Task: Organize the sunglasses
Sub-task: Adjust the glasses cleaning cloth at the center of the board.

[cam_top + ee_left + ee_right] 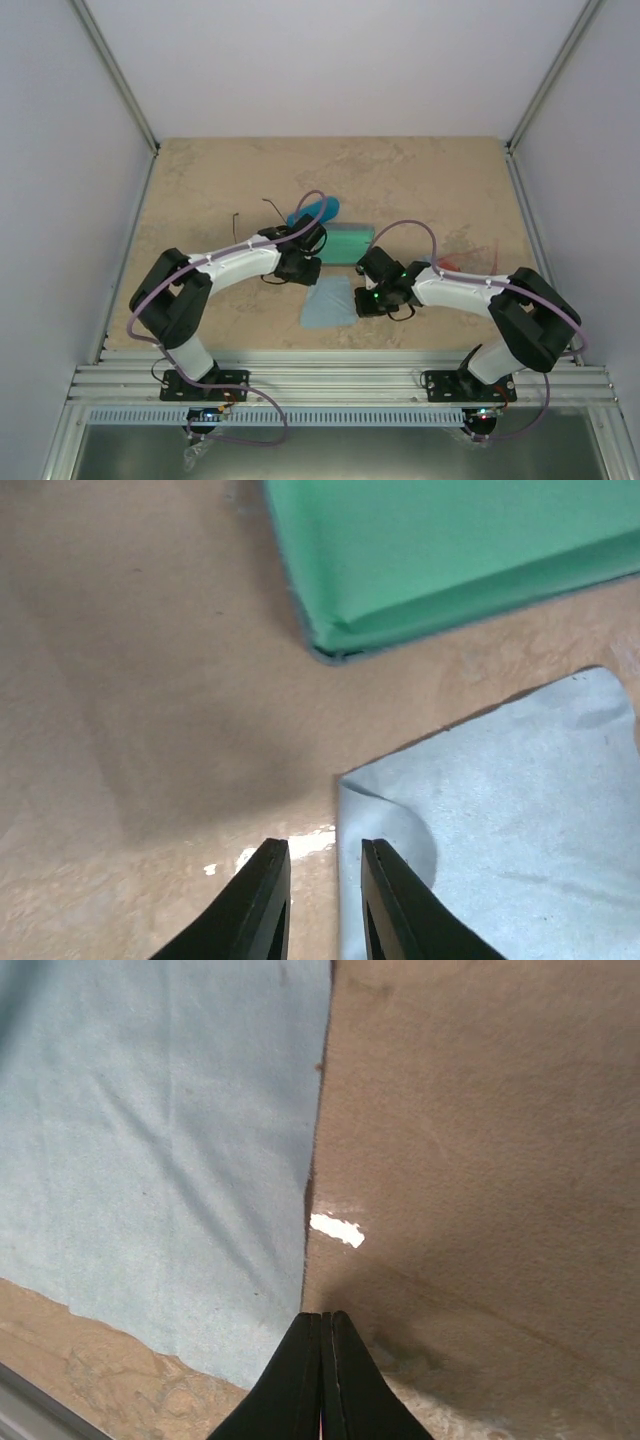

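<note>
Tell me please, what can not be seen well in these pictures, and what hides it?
1. Top view: red-orange sunglasses, mostly hidden behind the right arm.
2. Top view: wire-framed sunglasses, only thin dark lines show; lenses too small to judge.
3. Top view: blue oval case, partly covered by the left arm.
4. Left wrist view: green case, cut off by top and right edges.

Looking down on a beige, stone-patterned worktop point(200, 180); being enclosed by plain white walls point(340, 60) at far, left and right edges; being bordered by ribbed aluminium rails point(340, 380) along near edge.
</note>
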Tool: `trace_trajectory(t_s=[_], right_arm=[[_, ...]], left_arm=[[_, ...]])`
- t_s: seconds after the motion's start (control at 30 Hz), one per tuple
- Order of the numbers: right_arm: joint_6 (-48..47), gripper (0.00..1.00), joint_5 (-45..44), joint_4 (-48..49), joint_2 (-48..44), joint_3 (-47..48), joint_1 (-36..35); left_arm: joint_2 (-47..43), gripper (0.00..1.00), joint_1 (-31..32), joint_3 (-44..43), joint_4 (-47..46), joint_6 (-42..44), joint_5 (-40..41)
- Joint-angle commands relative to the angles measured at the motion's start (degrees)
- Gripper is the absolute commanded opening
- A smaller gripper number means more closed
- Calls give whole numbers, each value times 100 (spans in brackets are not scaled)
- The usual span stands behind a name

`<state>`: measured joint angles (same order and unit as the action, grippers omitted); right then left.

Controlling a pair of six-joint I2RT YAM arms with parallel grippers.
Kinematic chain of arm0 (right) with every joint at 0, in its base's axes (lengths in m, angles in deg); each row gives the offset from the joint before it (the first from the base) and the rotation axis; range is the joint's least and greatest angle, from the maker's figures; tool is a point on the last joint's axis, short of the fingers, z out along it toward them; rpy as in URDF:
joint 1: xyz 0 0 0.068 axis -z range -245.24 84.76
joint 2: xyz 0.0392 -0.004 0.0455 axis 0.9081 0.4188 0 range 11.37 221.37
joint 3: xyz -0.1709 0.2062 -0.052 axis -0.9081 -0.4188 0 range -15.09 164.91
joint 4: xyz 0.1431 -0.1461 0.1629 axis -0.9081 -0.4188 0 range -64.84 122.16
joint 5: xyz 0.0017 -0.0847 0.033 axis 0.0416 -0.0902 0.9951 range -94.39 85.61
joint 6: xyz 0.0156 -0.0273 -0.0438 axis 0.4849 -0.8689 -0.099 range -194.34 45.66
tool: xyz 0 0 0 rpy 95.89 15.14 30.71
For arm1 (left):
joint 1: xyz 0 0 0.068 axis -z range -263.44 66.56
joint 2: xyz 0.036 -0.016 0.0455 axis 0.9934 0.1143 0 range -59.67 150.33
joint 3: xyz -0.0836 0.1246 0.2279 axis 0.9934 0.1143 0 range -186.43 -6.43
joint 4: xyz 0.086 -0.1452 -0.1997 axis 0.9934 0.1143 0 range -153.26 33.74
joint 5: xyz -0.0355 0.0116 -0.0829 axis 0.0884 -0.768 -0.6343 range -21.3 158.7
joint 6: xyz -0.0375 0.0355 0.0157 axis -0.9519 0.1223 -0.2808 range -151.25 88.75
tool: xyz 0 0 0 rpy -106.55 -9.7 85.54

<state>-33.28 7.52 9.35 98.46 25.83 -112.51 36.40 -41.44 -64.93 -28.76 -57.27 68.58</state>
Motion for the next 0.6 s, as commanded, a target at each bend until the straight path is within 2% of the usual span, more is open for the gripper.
trace_trajectory(t_s=[0.0, 0.1, 0.17, 0.4, 0.57], right_arm=[[-187, 1, -193, -162, 22, 288, 40], [-263, 1, -198, -154, -60, 417, 38], [-351, 3, -160, -131, -102, 486, 31], [-647, 8, 485, 223, 70, 591, -7], [-659, 8, 831, 449, 271, 516, -17]], left_arm=[[-218, 24, -184, 94, 228, 157, 209], [-364, 24, -265, 97, 289, 46, 429], [-546, 24, -288, 126, 190, 36, 241], [-884, 34, -286, 640, -985, 279, -2357], [-861, 33, -280, 962, -1323, 233, -2896]])
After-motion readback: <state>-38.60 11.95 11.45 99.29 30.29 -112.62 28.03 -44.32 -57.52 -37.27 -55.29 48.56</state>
